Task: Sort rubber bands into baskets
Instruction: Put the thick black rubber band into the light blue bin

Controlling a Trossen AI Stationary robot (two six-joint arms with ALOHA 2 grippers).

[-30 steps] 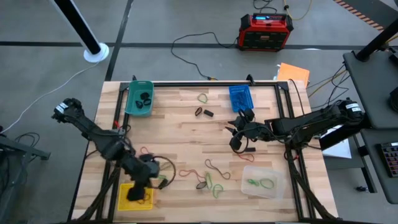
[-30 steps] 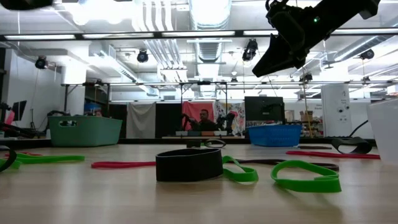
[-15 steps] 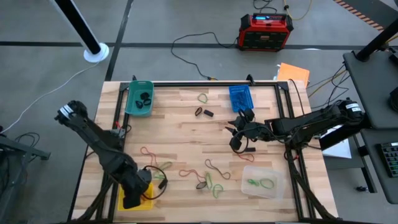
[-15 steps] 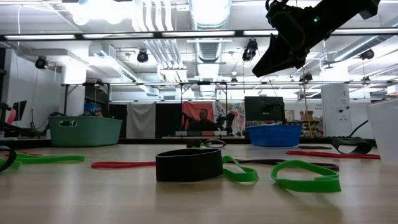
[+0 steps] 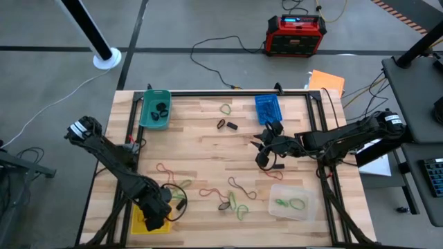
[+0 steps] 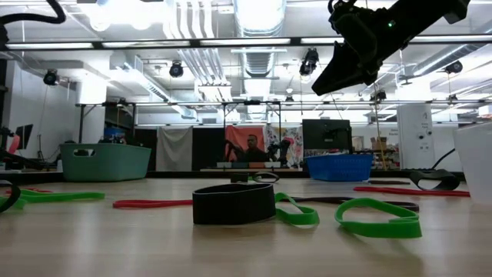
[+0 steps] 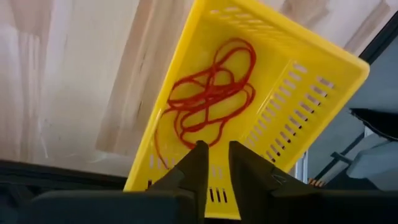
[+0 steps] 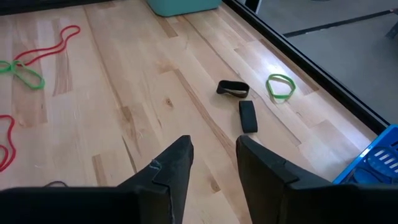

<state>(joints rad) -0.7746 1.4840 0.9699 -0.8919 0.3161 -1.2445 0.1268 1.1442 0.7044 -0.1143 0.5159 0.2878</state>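
Four baskets sit on the counter [image 5: 208,149], and the yellow basket [image 7: 292,93] is the landmark. The left end effector [image 7: 213,163] hangs just above it, fingers parted by a narrow gap with nothing between them; a tangle of red bands [image 7: 208,99] lies on the basket floor beneath. Judging from this, a drop has been made. To finish well, the arm should lift straight up so no loop snags a fingertip. Beyond the yellow basket, toward the counter's middle, loose bands [image 5: 235,197] in red and green are strewn; farther still stand the clear basket [image 5: 291,203], blue basket [image 5: 267,108] and teal basket [image 5: 154,109]. The right end effector [image 5: 266,153] waits near the blue basket, jaws parted and empty.
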